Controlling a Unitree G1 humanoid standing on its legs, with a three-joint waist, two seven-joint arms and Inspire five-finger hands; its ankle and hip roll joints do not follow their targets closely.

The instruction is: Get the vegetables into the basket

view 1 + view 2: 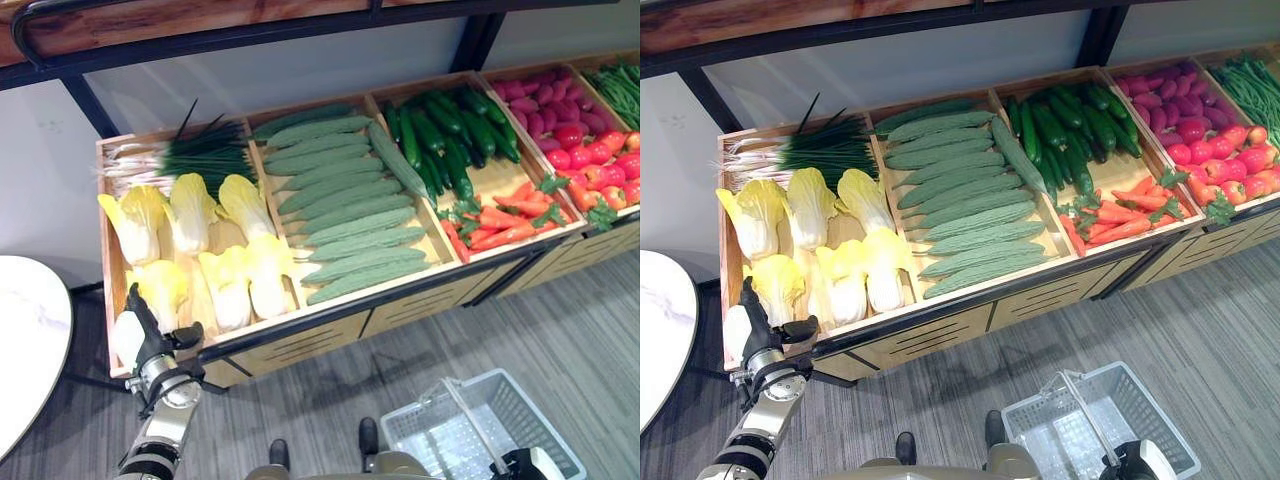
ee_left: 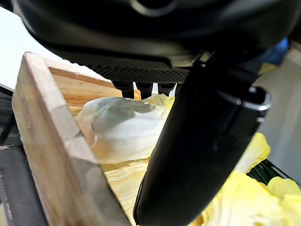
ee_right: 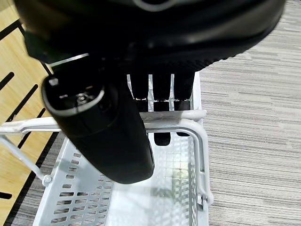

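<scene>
Several pale yellow cabbages (image 1: 190, 215) lie in the leftmost wooden crate (image 1: 106, 260) of the stall. My left hand (image 1: 148, 335) is at that crate's front left corner, beside the nearest cabbage (image 1: 162, 288). In the left wrist view its straight fingers (image 2: 143, 87) reach over a white-and-yellow cabbage (image 2: 124, 127), and the thumb (image 2: 202, 141) stands apart on the near side, so the hand is open. A white mesh basket (image 1: 500, 400) hangs low at the right. My right hand (image 3: 155, 52) is curled round its handle (image 3: 176, 118).
Other crates hold pale green gourds (image 1: 345, 205), dark cucumbers (image 1: 450, 140), carrots (image 1: 500, 225), tomatoes (image 1: 590, 160) and spring onions (image 1: 185, 155). A round white table (image 1: 25, 340) stands at the left. A dark shelf rail (image 1: 250, 35) runs above. Grey floor (image 1: 560, 320) lies before the stall.
</scene>
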